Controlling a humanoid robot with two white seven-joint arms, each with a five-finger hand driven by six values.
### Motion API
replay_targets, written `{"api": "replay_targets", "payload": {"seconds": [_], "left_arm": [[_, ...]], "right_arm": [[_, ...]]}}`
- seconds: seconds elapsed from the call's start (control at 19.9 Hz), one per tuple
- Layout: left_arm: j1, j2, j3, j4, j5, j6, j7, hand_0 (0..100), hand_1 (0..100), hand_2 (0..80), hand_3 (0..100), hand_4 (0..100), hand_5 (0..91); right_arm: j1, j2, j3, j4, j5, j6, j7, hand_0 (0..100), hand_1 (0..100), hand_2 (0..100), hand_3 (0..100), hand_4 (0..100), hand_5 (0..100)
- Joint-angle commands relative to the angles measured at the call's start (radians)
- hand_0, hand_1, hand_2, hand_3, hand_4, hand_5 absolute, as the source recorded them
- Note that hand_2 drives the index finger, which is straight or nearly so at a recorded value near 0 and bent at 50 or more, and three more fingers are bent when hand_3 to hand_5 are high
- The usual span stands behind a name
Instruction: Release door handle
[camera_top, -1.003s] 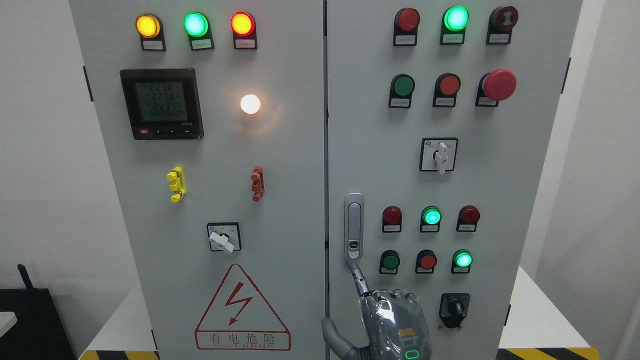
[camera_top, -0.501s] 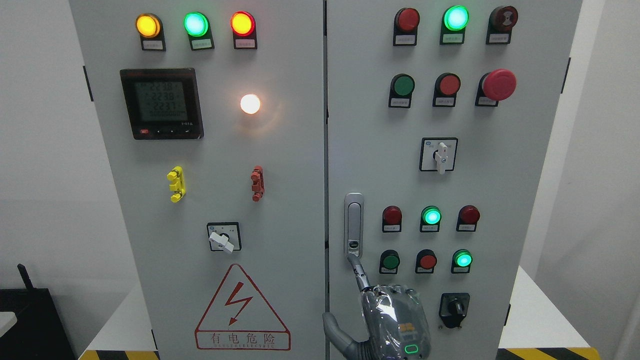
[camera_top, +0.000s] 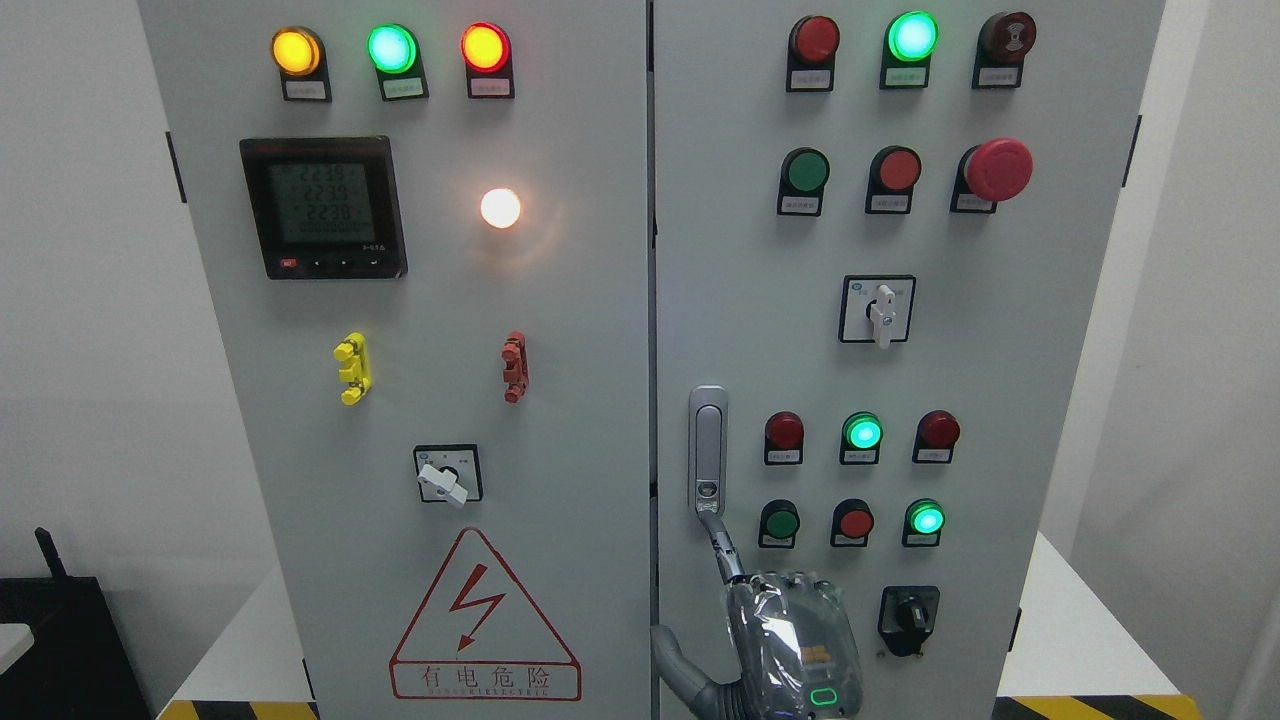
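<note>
The silver door handle (camera_top: 708, 450) stands upright in its recess on the left edge of the cabinet's right door (camera_top: 740, 300). My right hand (camera_top: 790, 640), wrapped in clear plastic, comes up from the bottom edge just below it. Its index finger (camera_top: 722, 548) is stretched upward, with the tip touching the handle's lower end by the lock. The thumb (camera_top: 675, 660) sticks out to the left over the door gap. The other fingers are hidden behind the back of the hand. Nothing is grasped. The left arm does not show.
The right door carries red and green buttons (camera_top: 860, 432), a red mushroom stop button (camera_top: 998, 168) and rotary switches (camera_top: 880, 310) close to the hand. A black knob (camera_top: 908, 615) sits right of it. The left door (camera_top: 450, 400) has a meter, lamps and a warning triangle.
My right hand has barely moved, and the index fingertip is still at the handle's lower end. The meter digits changed.
</note>
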Motion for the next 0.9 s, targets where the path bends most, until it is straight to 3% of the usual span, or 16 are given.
{"api": "replay_targets", "payload": {"seconds": [0.0, 0.85], "left_arm": [[-0.026, 0.001, 0.017, 0.0, 0.0, 0.001, 0.0, 12, 39, 0.0, 0, 0, 0.0], [-0.026, 0.0, 0.017, 0.0, 0.0, 0.001, 0.0, 12, 39, 0.0, 0, 0, 0.0]], "right_arm": [[-0.001, 0.001, -0.004, 0.009, -0.001, 0.001, -0.004, 30, 24, 0, 99, 99, 100], [-0.017, 0.001, -0.01, 0.013, -0.006, 0.005, 0.003, 30, 24, 0, 99, 99, 100]]}}
